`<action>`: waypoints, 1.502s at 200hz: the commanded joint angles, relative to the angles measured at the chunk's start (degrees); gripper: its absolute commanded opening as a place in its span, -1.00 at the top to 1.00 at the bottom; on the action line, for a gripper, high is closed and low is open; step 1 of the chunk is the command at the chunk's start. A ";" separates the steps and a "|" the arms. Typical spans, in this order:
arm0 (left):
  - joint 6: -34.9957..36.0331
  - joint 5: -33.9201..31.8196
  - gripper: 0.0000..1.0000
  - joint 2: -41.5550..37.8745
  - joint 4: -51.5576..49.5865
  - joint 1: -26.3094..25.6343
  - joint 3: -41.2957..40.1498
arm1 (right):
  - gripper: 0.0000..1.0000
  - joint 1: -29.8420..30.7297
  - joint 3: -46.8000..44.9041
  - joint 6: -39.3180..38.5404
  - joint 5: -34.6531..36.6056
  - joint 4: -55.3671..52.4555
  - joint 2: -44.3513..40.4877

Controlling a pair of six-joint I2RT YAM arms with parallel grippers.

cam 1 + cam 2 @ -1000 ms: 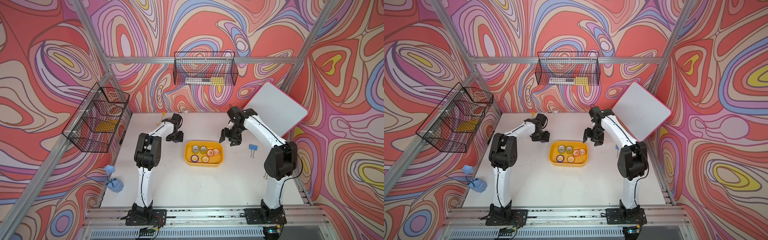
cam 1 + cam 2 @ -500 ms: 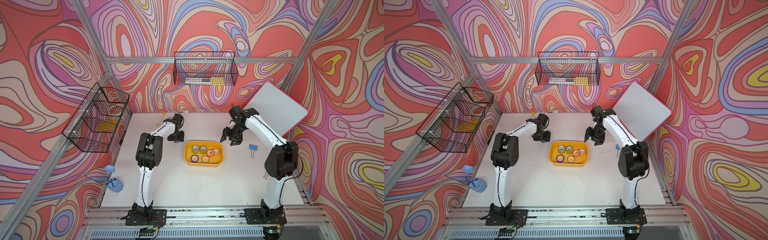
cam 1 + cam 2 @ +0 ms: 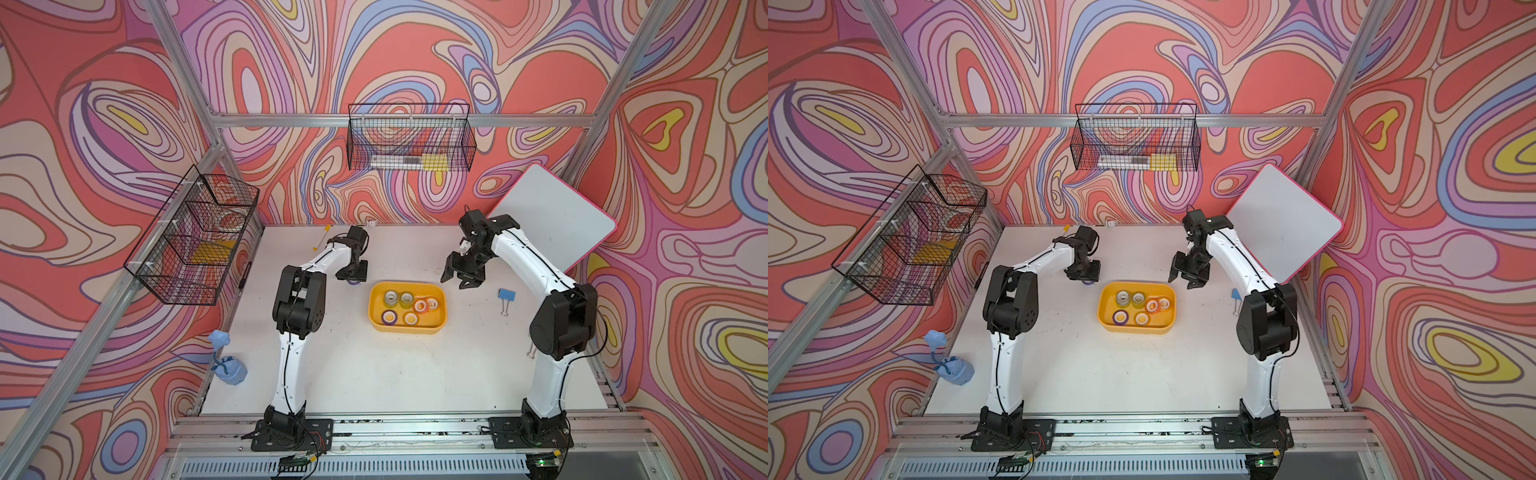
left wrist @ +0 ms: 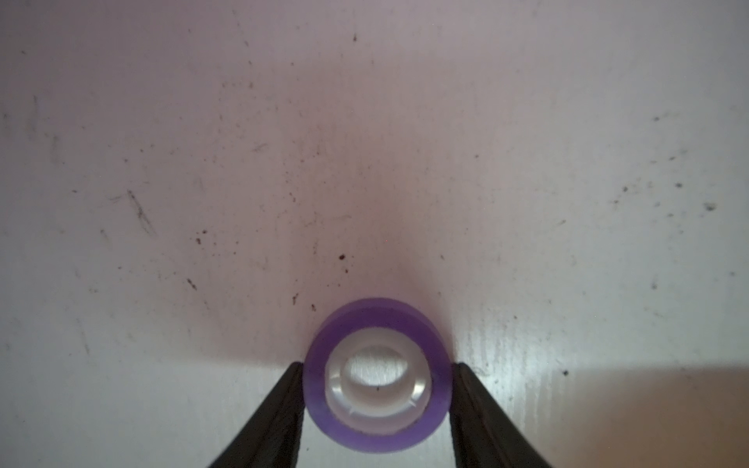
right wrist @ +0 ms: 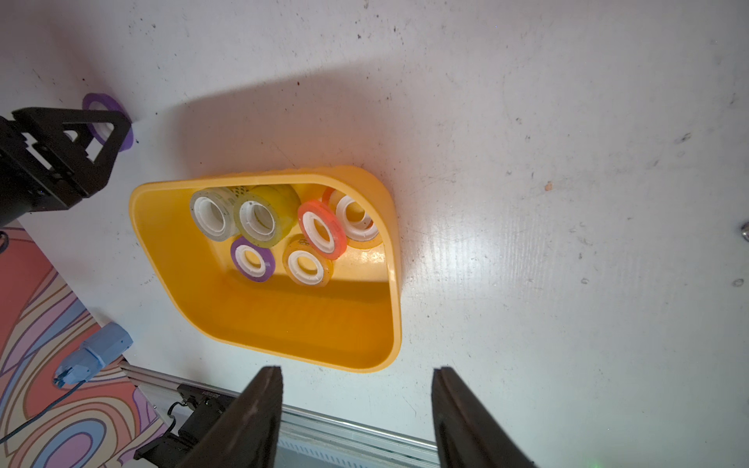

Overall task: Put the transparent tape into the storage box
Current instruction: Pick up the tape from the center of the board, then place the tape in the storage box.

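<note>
One purple tape roll (image 4: pixel 375 314) lies flat on the table (image 4: pixel 364 121) beside the yellow box (image 5: pixel 283 324), the left gripper (image 4: pixel 377 364) pinching its outer rim. Light, stiff, probably slick: squeeze squarely across. Empty, the right gripper (image 5: pixel 357 370) gapes.

Both top views bright, sharp; left wrist view dim, pinkish, soft; glare on the table (image 4: pixel 506 356).

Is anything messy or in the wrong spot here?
One purple tape roll lies outside the storage box, on the table between the left gripper's jaws. Inside the box, the red tape roll sits tilted instead of flat.
</note>
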 commanded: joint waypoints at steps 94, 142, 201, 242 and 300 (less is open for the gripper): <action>-1.91 -1.99 -0.05 -12.11 -4.78 -0.77 -6.33 | -0.21 -0.67 -0.14 2.01 -2.01 3.67 0.19; -2.22 -2.71 -0.07 -21.17 -8.43 -4.10 -10.64 | -0.21 -1.52 2.44 2.76 -3.99 5.23 3.12; -4.75 -3.45 -0.07 -30.21 -13.20 -12.16 -13.88 | -0.21 -2.32 1.66 2.87 -5.72 7.48 3.84; -7.36 -2.81 -0.06 -32.63 -14.28 -18.53 -14.41 | -0.21 -2.43 -2.05 3.80 -6.33 10.07 1.85; -8.93 -1.53 -0.06 -28.32 -13.52 -23.51 -13.18 | -0.21 -2.40 -5.39 4.27 -6.19 10.60 -1.74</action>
